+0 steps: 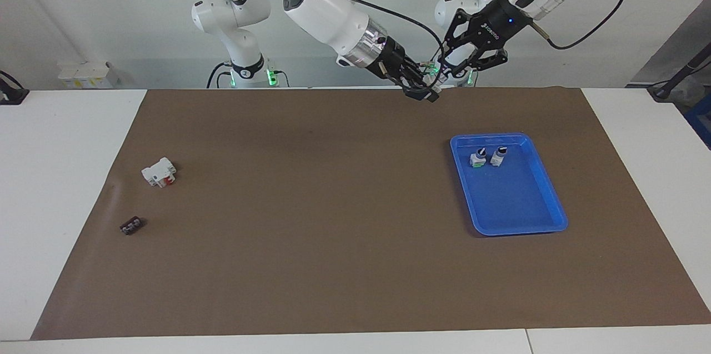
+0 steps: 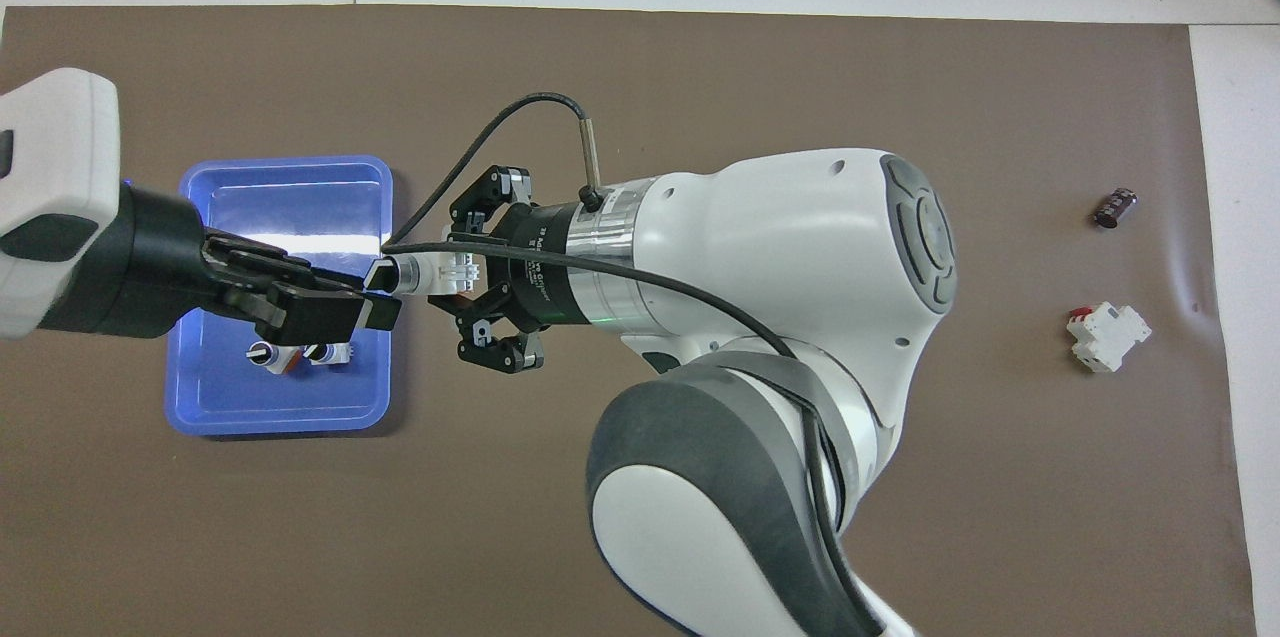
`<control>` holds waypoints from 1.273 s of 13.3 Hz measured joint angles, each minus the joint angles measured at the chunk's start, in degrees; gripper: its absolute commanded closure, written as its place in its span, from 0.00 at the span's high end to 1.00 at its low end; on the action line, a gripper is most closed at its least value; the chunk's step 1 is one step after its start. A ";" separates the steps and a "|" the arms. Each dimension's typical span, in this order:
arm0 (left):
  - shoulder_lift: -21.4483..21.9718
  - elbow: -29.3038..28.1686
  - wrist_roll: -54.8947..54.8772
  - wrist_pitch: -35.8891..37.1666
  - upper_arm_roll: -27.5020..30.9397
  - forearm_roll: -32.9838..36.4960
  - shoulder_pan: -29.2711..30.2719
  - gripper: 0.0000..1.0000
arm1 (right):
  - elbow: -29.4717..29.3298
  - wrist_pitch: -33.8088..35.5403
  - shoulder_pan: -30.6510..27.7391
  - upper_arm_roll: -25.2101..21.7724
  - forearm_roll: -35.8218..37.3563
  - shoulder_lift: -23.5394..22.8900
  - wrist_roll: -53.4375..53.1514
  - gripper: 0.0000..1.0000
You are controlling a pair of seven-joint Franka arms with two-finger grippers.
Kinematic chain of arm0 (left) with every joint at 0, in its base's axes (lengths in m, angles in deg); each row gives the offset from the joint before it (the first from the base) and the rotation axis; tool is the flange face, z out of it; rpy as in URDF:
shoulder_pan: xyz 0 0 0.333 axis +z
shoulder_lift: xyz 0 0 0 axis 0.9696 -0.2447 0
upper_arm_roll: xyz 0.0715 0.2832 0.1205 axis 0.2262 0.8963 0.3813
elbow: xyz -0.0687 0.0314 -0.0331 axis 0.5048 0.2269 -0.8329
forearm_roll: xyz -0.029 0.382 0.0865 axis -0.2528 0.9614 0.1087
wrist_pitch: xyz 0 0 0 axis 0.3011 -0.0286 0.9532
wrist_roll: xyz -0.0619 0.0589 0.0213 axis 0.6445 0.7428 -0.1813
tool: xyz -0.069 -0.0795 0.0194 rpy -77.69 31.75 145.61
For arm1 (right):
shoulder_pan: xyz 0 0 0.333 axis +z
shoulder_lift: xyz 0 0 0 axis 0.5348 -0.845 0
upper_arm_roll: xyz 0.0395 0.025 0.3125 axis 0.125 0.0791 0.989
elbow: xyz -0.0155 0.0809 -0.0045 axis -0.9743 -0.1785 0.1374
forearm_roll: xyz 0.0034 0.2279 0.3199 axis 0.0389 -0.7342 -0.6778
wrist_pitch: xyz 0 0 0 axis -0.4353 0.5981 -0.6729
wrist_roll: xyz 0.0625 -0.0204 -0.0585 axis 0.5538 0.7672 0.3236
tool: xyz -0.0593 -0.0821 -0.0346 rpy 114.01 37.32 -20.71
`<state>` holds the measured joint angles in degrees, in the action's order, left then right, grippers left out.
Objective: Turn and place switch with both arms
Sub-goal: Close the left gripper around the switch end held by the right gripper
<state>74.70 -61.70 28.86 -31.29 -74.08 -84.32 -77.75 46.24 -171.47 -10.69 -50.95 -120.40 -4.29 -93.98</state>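
My two white jointed arms meet in the air above the brown-covered table, near the robots' end of it. My right gripper has its jaws closed on the thumb-sized white-grey switch, its green contacts showing in the facing view. My left gripper has its jaws closing on the switch's knob end. To turn it well, I judge the right jaws should stay firm while the left ones grip squarely before any release, then carry it to the shallow blue plastic tray, where two similar switches stand. Which way the held switch faces is hard to make out; my wrists hide most of it.
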 measured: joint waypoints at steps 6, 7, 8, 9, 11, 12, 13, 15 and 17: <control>1.01 -1.59 -4.91 -3.43 0.70 -0.29 0.03 0.27 | 0.00 0.00 0.00 0.00 0.00 0.00 0.00 0.00; 1.03 -1.85 -4.92 -4.53 0.77 -0.32 0.03 0.28 | -0.01 -0.04 0.00 -0.01 0.00 -0.01 0.00 0.00; 1.12 -2.22 -4.94 -5.20 0.75 -0.52 0.02 0.30 | -0.01 -0.22 -0.02 -0.09 0.04 -0.08 0.00 0.00; 1.29 -2.74 -4.97 -5.80 0.72 -0.74 0.02 0.31 | -0.01 -0.26 -0.04 -0.14 0.06 -0.16 0.00 0.00; 1.62 -3.80 -5.76 -7.00 0.75 -1.90 0.03 0.33 | -0.03 -0.26 -0.04 -0.14 0.08 -0.21 0.00 0.00; 1.73 -4.25 -6.16 -7.61 0.79 -2.43 0.03 0.34 | -0.05 -0.26 -0.04 -0.14 0.08 -0.21 0.00 0.00; 1.82 -4.52 -6.59 -7.91 0.81 -2.87 0.03 0.34 | -0.06 -0.25 -0.04 -0.14 0.08 -0.21 0.00 0.00; 1.86 -4.70 -7.76 -8.20 0.84 -4.49 0.03 0.32 | -0.10 -0.25 -0.02 -0.12 0.41 -0.20 0.00 0.00; 1.92 -4.71 -8.50 -8.21 0.83 -5.14 0.03 0.29 | -0.12 -0.25 -0.02 -0.12 0.58 -0.21 0.00 0.00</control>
<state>76.62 -66.41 20.35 -39.50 -73.25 -89.45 -77.72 46.12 -171.73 -10.72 -51.06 -119.81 -4.50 -93.98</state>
